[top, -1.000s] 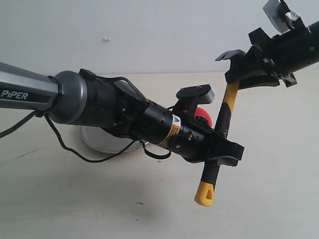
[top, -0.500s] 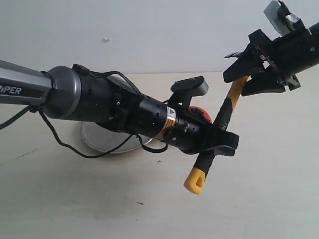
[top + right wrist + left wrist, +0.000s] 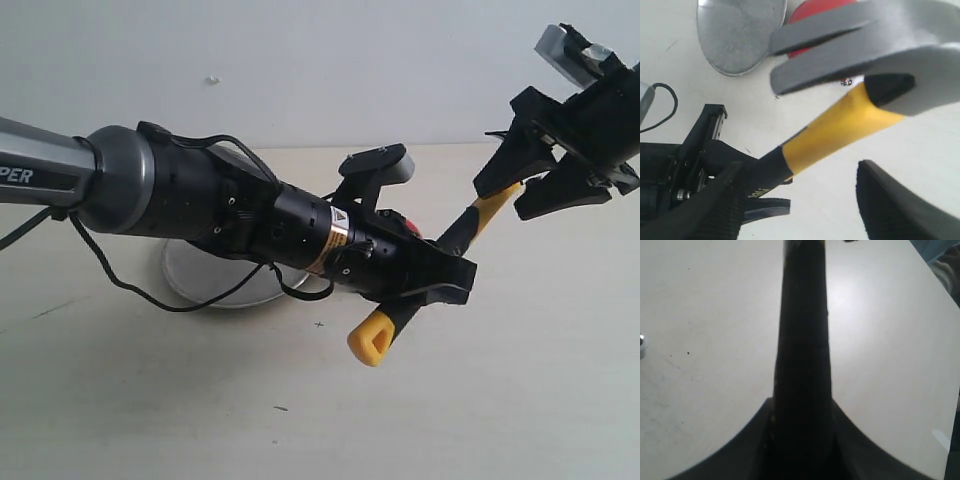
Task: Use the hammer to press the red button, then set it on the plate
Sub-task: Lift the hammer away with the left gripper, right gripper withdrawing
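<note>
Left gripper: closed tight on the black handle of the hammer, just above the yellow loop.
Right gripper: jaws now spread; no longer squeezes the yellow neck as one second ago.
Hammer: in the air, lies flatter now, loop end higher.
Red button: mostly hidden behind left wrist, probably not yet pressed.
Plate: beside the button, behind left arm.
Meaning: handover seems done; pressing likely next.
</note>
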You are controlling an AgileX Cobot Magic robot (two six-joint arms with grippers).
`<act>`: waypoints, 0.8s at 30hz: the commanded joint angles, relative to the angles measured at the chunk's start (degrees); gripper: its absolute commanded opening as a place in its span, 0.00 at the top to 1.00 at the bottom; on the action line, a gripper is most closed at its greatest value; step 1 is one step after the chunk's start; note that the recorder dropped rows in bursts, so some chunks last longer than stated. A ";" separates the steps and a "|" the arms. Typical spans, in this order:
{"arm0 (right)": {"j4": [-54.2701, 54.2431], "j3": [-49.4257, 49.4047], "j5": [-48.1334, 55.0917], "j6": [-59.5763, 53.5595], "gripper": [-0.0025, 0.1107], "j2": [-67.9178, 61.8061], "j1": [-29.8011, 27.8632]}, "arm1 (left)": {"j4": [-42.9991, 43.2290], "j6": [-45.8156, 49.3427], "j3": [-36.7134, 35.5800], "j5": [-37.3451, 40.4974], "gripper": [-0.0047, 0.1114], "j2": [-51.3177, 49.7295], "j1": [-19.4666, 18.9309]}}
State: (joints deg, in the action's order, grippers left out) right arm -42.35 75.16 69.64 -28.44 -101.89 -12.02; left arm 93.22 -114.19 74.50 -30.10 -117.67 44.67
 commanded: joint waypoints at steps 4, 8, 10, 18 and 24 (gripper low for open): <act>2.66 0.11 0.33 1.55 0.53 7.52 -0.02 | -1.84 1.46 0.31 -0.31 0.96 2.40 -0.17; 2.84 -1.95 0.33 0.01 0.79 15.74 -0.02 | 2.20 -0.54 0.31 -0.31 0.96 4.59 -0.17; 2.98 -4.95 -2.57 -0.31 0.93 21.70 -0.02 | 4.36 -2.60 0.31 -0.21 0.96 6.01 -0.45; 16.11 -22.45 -25.91 8.76 0.98 57.37 -0.02 | 6.72 -6.22 -0.57 -1.04 0.96 12.39 -1.35; 24.74 -33.01 -31.97 16.81 0.98 82.98 -0.02 | 6.72 -6.59 -2.34 -0.59 0.96 17.61 -1.35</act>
State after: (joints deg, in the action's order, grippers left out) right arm -22.14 46.17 40.28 -15.48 -26.84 -12.02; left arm 101.09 -121.07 72.44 -30.70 -103.27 43.50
